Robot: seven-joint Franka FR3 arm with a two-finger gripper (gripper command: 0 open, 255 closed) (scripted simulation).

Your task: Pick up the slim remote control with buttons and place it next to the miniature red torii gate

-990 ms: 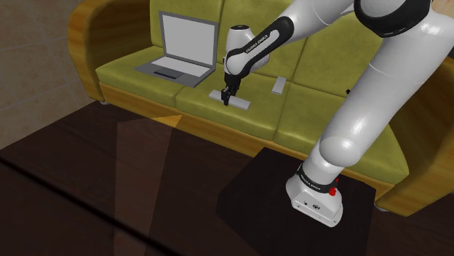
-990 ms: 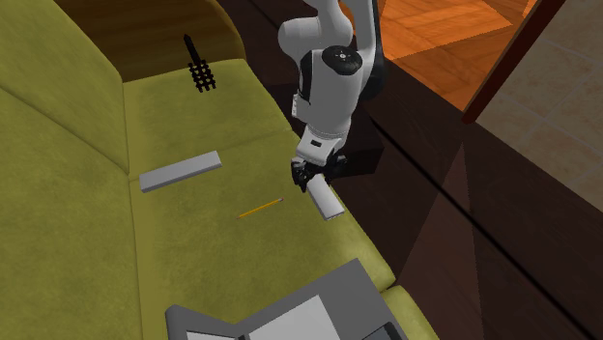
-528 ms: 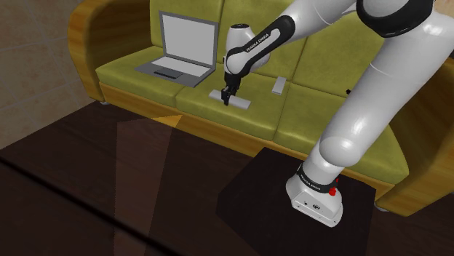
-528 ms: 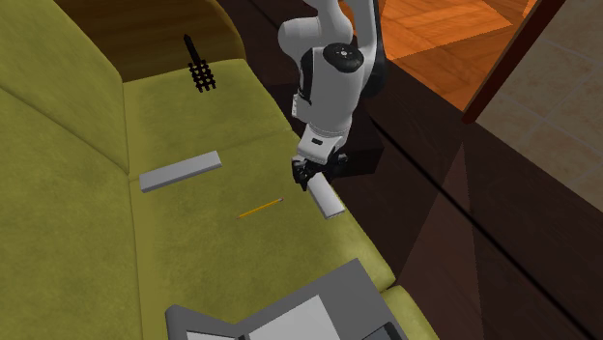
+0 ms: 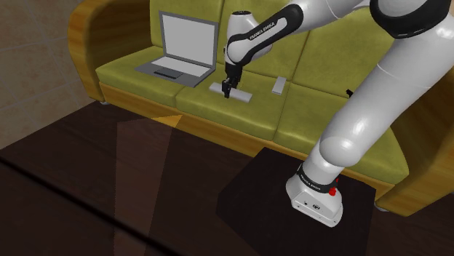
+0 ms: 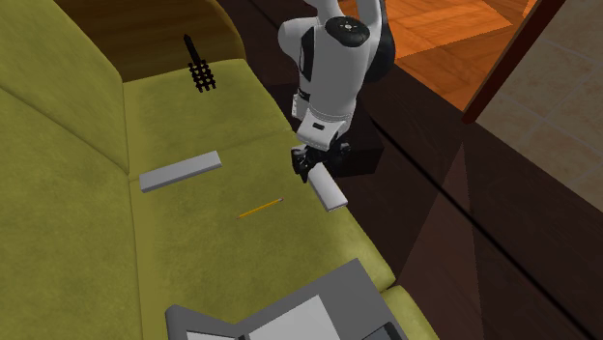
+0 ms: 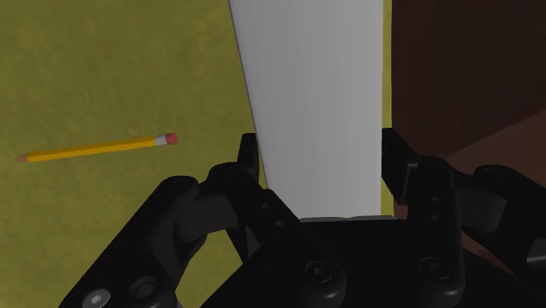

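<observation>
Laptop first: an open grey laptop point(image 5: 185, 51) sits on the olive-green sofa point(image 5: 138, 69) at the shoulder view's left. Just beside it, near the seat's front edge, the black two-finger gripper point(image 5: 228, 90) clasps the slim pale-grey slab of a remote control point(image 5: 242, 94) across its narrow width; whether it is clear of the cushion I cannot tell. Further right lies a second flat grey bar point(image 5: 279, 86), well apart. The remote looks light, stiff and smooth-sided, so it is likely to slip or droop if held by one end; a hold nearer its middle would suit better. The wrist view gives the contact, both fingers point(image 7: 395, 162) pressing its long edges, with a yellow pencil point(image 7: 96, 149) nearby. The second exterior view gives a small black barred object point(image 6: 198, 68) far along the seat, probably the gate, though not red.
</observation>
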